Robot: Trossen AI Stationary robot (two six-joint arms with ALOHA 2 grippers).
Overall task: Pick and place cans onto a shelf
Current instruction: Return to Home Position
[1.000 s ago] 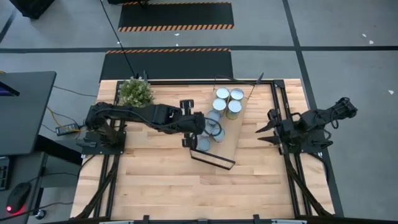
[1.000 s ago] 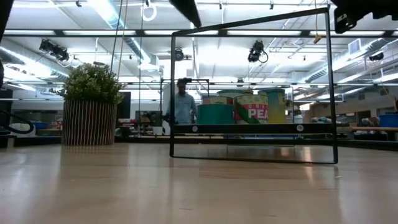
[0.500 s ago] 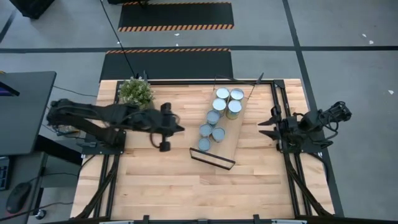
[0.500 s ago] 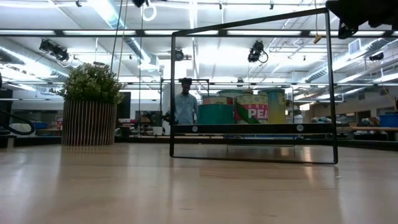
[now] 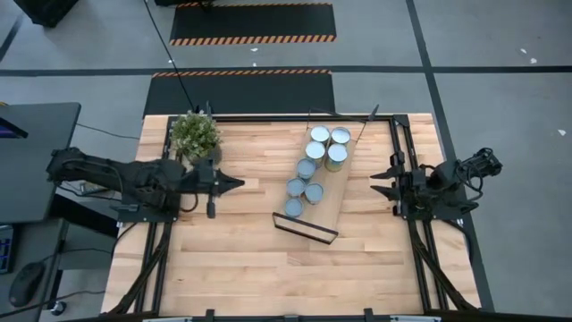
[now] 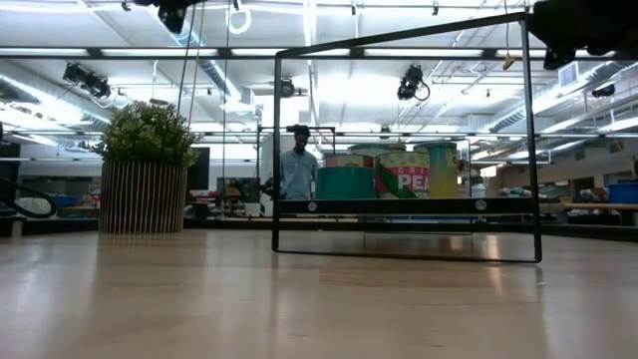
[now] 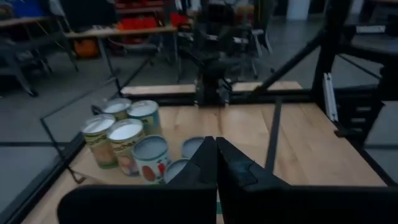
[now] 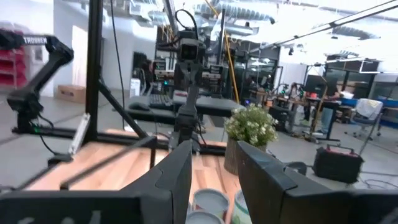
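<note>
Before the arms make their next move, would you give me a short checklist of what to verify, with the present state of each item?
1. Left gripper empty: ok, fingers shut on nothing.
2. Right gripper empty: ok, open, nothing held between the fingers.
3. Cans all on the shelf: ok, none shows on the bare tabletop.
4. Both grippers clear of the shelf: ok, each is at its own side, apart from it.
5. Left arm clear of the plant: cannot tell, they show close together from above.
6. Person away from the table: ok, stands in the room beyond.
</note>
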